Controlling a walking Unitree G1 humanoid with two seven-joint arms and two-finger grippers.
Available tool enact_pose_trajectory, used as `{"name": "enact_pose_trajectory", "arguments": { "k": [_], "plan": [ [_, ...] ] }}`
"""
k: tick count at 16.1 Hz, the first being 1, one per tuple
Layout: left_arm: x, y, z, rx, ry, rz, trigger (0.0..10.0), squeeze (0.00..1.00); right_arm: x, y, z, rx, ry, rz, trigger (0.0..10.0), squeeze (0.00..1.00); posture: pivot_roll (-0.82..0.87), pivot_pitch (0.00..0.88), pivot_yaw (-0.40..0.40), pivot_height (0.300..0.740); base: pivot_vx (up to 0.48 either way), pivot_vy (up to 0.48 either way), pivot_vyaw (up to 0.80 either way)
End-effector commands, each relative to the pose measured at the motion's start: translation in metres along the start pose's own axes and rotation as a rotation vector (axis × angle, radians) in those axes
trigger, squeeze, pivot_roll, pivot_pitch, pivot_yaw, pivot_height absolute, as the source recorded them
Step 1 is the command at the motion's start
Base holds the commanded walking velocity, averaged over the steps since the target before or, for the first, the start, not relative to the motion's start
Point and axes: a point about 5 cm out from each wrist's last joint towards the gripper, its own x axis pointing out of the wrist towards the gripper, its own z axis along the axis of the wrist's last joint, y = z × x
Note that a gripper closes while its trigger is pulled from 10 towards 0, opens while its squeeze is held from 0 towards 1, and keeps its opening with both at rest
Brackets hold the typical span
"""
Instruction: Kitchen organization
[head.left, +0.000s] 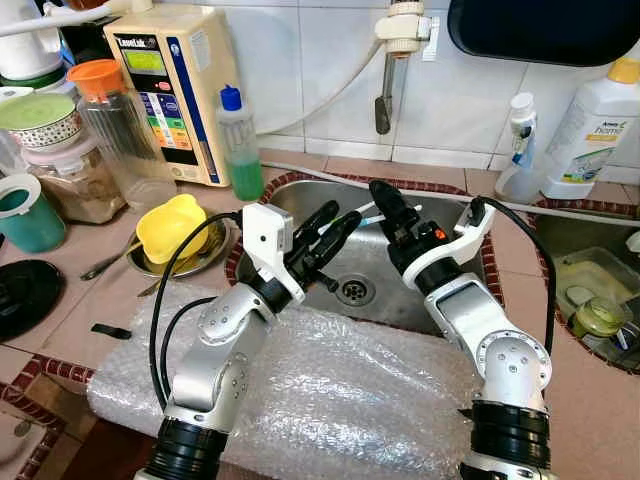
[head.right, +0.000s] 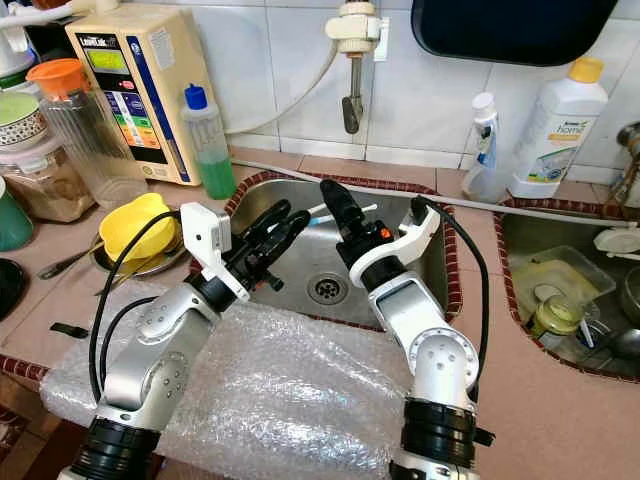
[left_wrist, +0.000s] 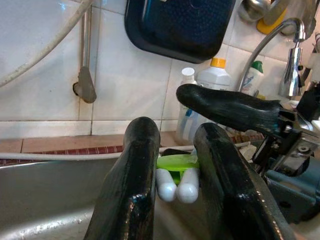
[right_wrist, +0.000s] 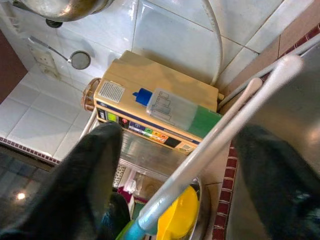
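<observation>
Left eye view: both my silver arms reach forward over the sheet of clear bubble wrap (head.left: 330, 390) and into the stainless steel sink basin (head.left: 440, 205). My left gripper (head.left: 335, 228) hangs above the basin's round drain (head.left: 352, 290), fingers angled toward the back wall. My right gripper (head.left: 383, 200) rises beside it, wrist bent, fingers pointing up and back. Thin white sticks, the toothbrush handles (head.left: 400, 212), run between the two grippers over the basin. The basin's brick-red tiled rim (head.left: 300, 176) curves behind them, and the basin floor around the drain lies bare.

Right eye view: left of the basin, a yellow plastic cup (head.right: 140, 225) lies in a small metal bowl (head.right: 165, 264), and a clear bottle of green liquid with a blue cap (head.right: 207, 143) stands at the basin's back left corner. A white detergent bottle with a yellow cap (head.right: 555, 128) stands at the back right.

Left wrist view: my two black fingers (left_wrist: 127, 185) stand slightly apart with two rounded white handle ends (left_wrist: 177, 184) and a green piece between them; I cannot tell whether they grip. My right gripper's finger (left_wrist: 230, 107) crosses just above.

Right wrist view: my right fingers (right_wrist: 85, 175) are spread wide, with the white handles (right_wrist: 220, 135) running through the gap, touching neither finger that I can see.
</observation>
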Motion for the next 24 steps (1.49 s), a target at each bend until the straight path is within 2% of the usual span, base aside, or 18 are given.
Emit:
{"name": "enact_pose_trajectory", "arguments": {
  "k": [1,4,8,19,22,23,24],
  "plan": [
    [-0.002,-0.001,0.001,0.027,0.004,-0.009,0.0,0.00,0.007,0.006,-0.002,0.034,-0.009,0.012,0.0,0.00,0.06,0.000,0.069,0.740,0.000,0.000,0.00],
    [-0.002,0.001,0.001,0.034,0.003,-0.003,0.0,0.00,0.007,0.007,-0.001,0.041,-0.011,0.009,0.0,0.00,0.06,0.000,0.070,0.740,0.000,0.000,0.00],
    [-0.002,0.000,0.000,0.043,0.007,-0.008,0.0,0.00,0.004,0.000,0.002,0.035,-0.019,-0.024,0.0,0.00,0.05,0.000,0.069,0.740,0.000,0.000,0.00],
    [0.000,-0.005,-0.003,0.040,0.001,-0.024,0.0,0.00,0.009,0.010,-0.005,0.015,0.016,0.036,0.0,0.00,0.06,0.000,0.059,0.740,0.000,0.000,0.00],
    [0.000,-0.006,-0.004,0.046,0.007,-0.039,0.0,0.00,0.008,0.008,-0.005,0.017,0.012,0.031,0.0,0.00,0.06,0.000,0.063,0.740,0.000,0.000,0.00],
    [0.000,-0.006,-0.005,0.051,0.009,-0.042,1.4,0.00,0.009,0.009,-0.005,0.017,0.010,0.032,0.0,0.00,0.06,0.000,0.066,0.740,0.000,0.000,0.00],
    [0.000,-0.006,-0.005,0.054,0.014,-0.045,4.4,0.00,0.009,0.009,-0.006,0.017,0.007,0.034,0.0,0.00,0.06,0.000,0.066,0.740,0.000,0.000,0.00]
  ]
}}
